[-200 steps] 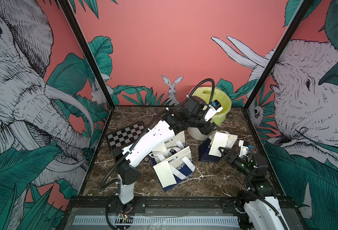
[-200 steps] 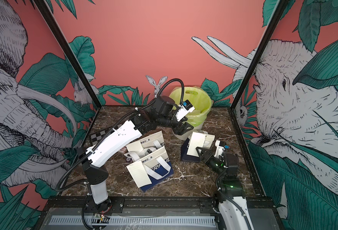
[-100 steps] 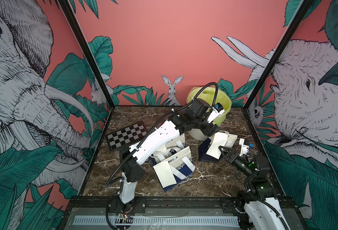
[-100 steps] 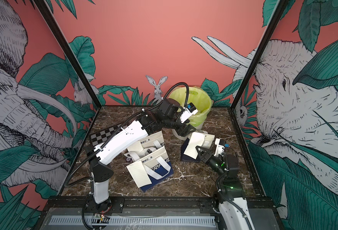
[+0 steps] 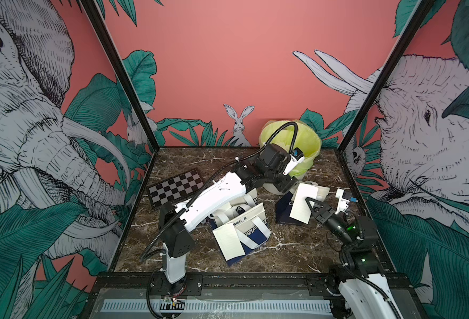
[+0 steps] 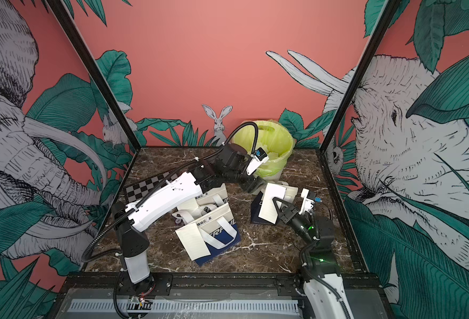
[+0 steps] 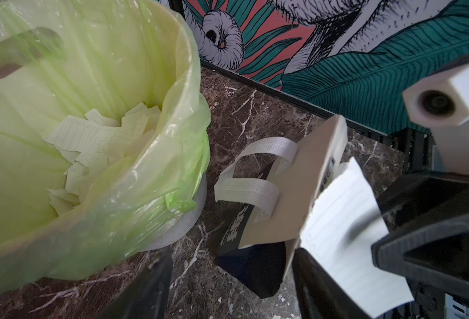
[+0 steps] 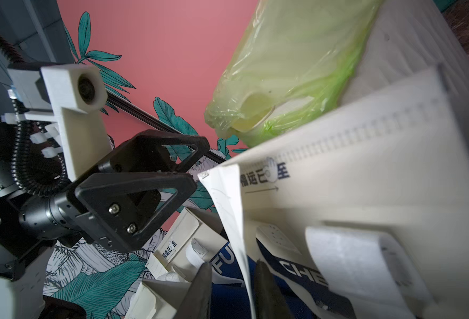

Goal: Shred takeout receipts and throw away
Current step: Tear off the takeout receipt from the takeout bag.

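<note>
At the back right of the bench [image 5: 288,248] stands a white bin [image 7: 178,229] lined with a yellow-green bag [image 5: 308,140]. In the left wrist view, torn scraps of lined white paper [image 7: 89,138] lie heaped at its bottom. Just beside the bin's base lies a white-and-navy tote [image 5: 284,207], its white handles [image 7: 250,187] turned toward the bin.

One takeout receipt [image 5: 302,203] rises off this tote's cream face. Its long axis runs from the near side up toward the bin, with the far end lifted and tipped slightly right. The right hand [image 5: 308,200] reaches it from the near right. In the right wrist view its jaws stand narrow with the slip's edge between them and a sliver of gap on either side, so I cannot tell whether they actually pinch the paper. The left hand [image 5: 286,185] hangs high between the bin and the slip's far end, jaws wide and nothing between them.

A second receipt [image 5: 229,240] lies flat on the left part of a nearer tote [image 5: 255,229] at mid-bench, its long axis pointing toward the near edge and a little right. Behind it a third tote [image 6: 211,197] sits partly under the left arm. A checkerboard [image 5: 176,187] lies flat at the far left.
</note>
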